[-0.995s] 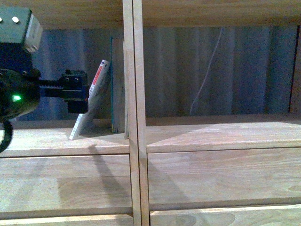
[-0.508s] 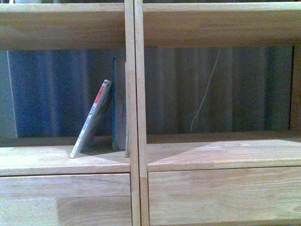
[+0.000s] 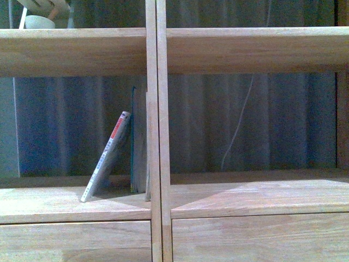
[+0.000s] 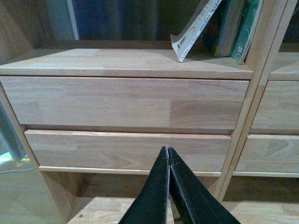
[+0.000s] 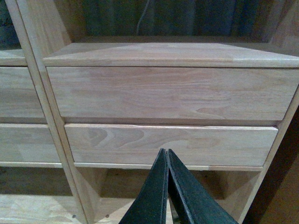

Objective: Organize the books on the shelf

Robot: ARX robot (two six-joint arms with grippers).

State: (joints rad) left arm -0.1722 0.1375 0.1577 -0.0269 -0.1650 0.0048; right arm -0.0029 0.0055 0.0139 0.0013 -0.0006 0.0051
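A thin white paperback (image 3: 108, 157) with a red-marked spine leans tilted against a taller teal book (image 3: 133, 139), which stands upright beside the shelf's central divider (image 3: 154, 131). Both books sit in the left compartment of the light-wood shelf. The left wrist view shows the same white paperback (image 4: 194, 29) and teal book (image 4: 218, 25) above the drawers. My left gripper (image 4: 168, 150) is shut with nothing in it, down in front of the left drawer fronts. In front of the right drawer fronts, my right gripper (image 5: 165, 151) is likewise shut on nothing. Neither arm appears in the front view.
A pale bowl (image 3: 39, 22) sits on the upper left board. A thin white cable (image 3: 240, 117) hangs behind the right compartment. Plain drawer fronts (image 4: 126, 103) stack under the book compartment, with a low open space beneath them.
The left arm, beside the white paperback a second ago, has left the front view. The view has shifted so the shelf sits lower in frame and the upper board shows.
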